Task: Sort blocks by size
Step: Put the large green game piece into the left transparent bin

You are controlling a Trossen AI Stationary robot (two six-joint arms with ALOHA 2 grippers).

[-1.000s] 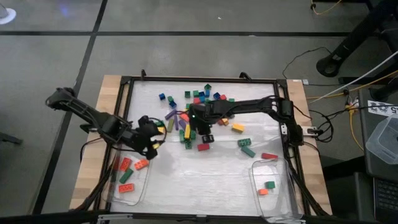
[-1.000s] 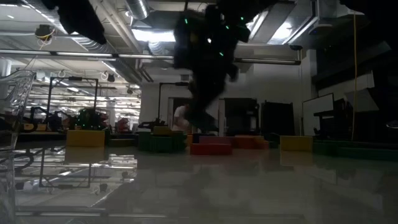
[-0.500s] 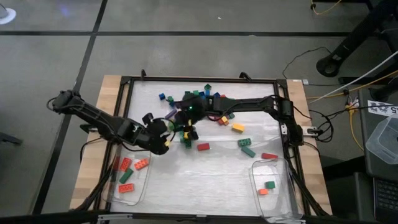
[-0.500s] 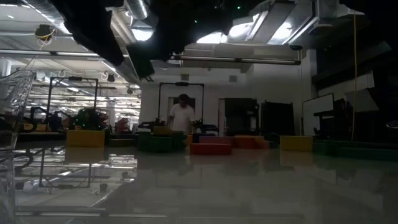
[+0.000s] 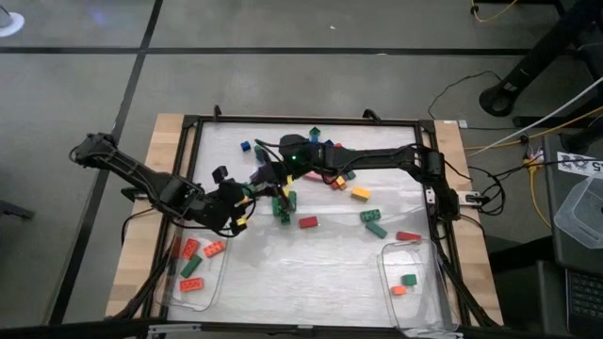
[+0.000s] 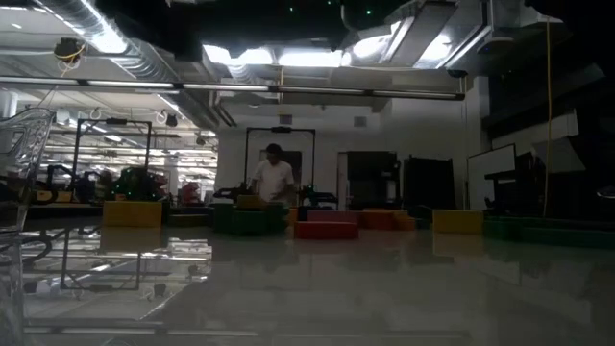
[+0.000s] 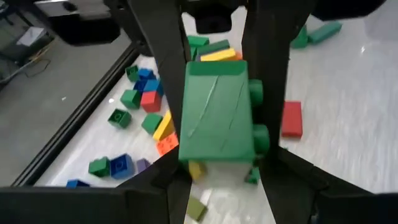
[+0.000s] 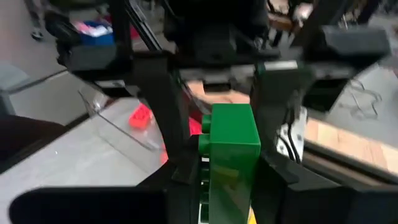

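**High view: two grippers, the right one handing a green brick to the left one above the pile**

High view coverage shows the two arms meeting near the middle of the table [image 5: 283, 273], over the scattered blocks [image 5: 311, 141]. The left gripper [image 5: 240, 200] is seen just left of the pile, and the right gripper [image 5: 273, 179] is reached in from the right, the two standing close together.

In the left wrist view, a wide green block [image 7: 217, 115] held by the right gripper is between the left gripper's open fingers [image 7: 165, 81], its studs turned to one side and its long axis running along the fingers. In the right wrist view, the same green block [image 8: 233, 149] is gripped between the right gripper's fingers [image 8: 171, 118], with the left tub [image 8: 118, 118] and its red block [image 8: 140, 116] seen beyond it.

The left tub [image 5: 219, 273] sits at the near left corner and already holds red, orange and green pieces; the right tub [image 5: 429, 282] at the near right corner holds a green and an orange piece. Loose blocks are still spread between the arms and toward the far edge.

The coming move is judged to turn on distance to the tubs: the left gripper is much nearer the left tub, while the right gripper is well apart from the right tub and hands its block to the left one.
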